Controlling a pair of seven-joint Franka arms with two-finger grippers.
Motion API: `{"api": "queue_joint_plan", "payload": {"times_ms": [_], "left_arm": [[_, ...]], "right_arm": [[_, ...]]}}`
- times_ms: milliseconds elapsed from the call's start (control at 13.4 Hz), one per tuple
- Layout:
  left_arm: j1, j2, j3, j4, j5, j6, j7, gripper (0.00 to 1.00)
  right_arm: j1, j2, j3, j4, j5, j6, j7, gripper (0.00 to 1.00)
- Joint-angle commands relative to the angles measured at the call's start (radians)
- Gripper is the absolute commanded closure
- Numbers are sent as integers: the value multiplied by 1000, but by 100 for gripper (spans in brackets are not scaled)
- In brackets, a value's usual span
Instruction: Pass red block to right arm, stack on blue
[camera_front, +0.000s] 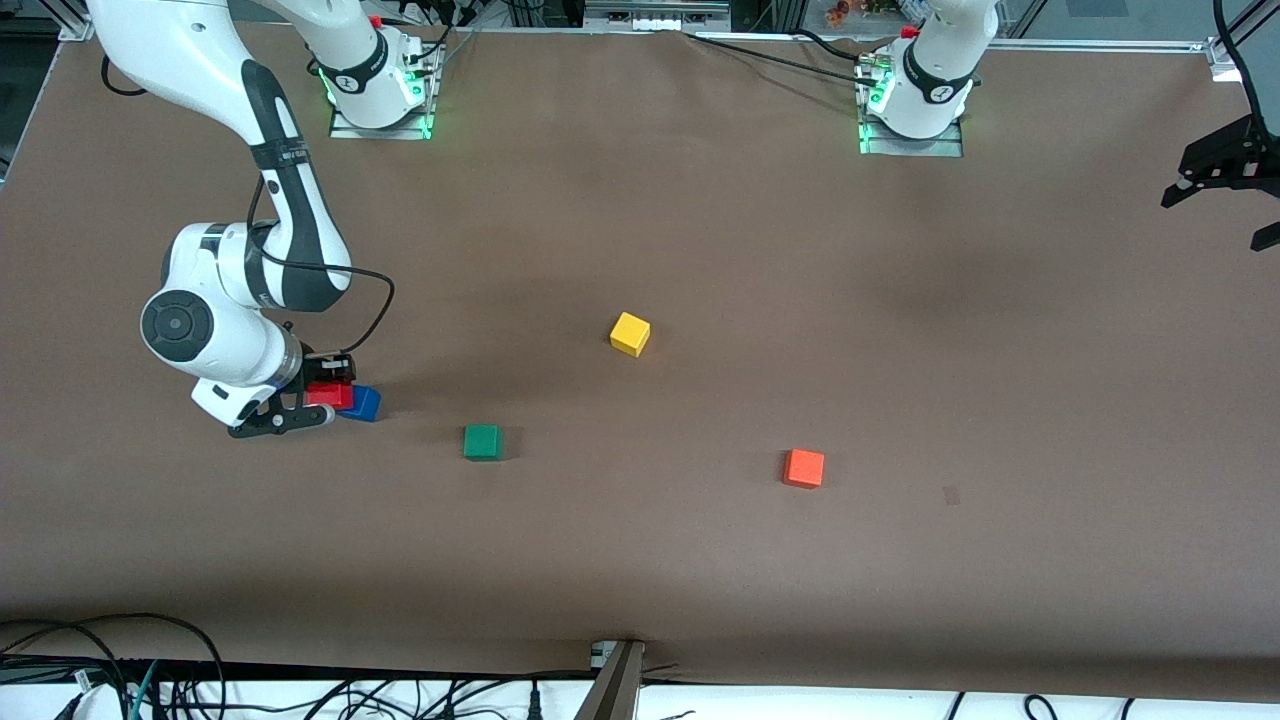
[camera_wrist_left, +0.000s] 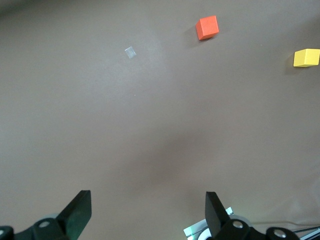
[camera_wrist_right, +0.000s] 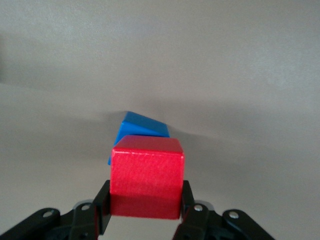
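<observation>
My right gripper (camera_front: 322, 400) is low over the table at the right arm's end, shut on the red block (camera_front: 330, 395). In the right wrist view the red block (camera_wrist_right: 146, 175) sits squarely between the black fingers (camera_wrist_right: 102, 207). The blue cube (camera_wrist_right: 140, 130) rests on the table just past it, its lower part hidden by the red one. From the front, the blue cube (camera_front: 362, 403) shows right beside the red block; I cannot tell whether they touch. My left gripper (camera_front: 1215, 215) waits high at the left arm's end, open, with nothing in it (camera_wrist_left: 147, 210).
A green cube (camera_front: 482, 442) lies close to the blue one, toward the middle. A yellow cube (camera_front: 630, 333) sits mid-table and an orange cube (camera_front: 804, 468) nearer the front camera. A small tape mark (camera_front: 951, 495) lies beside the orange cube.
</observation>
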Motion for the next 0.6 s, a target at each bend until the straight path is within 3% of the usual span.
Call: {"api": "queue_joint_plan", "payload": {"times_ms": [0,300,374,449,524], "left_arm": [[-121,-34,65,-25,26,5,-99,0],[-431,-109,309,-114,27,14,-401,0],[-491,-135,367,-157,25,41,-458,0],[-513,-166,388,-204,27,67,-466,0],[-533,-192,414,-243,27,89,-466,0]], "right_arm": [[5,9,3,-1,36,22,19,80],[5,15,3,-18,38,42,19,79],[5,15,3,-18,38,38,19,52],[6,12,3,-18,36,32,12,2],[9,6,3,-17,36,19,12,0]]}}
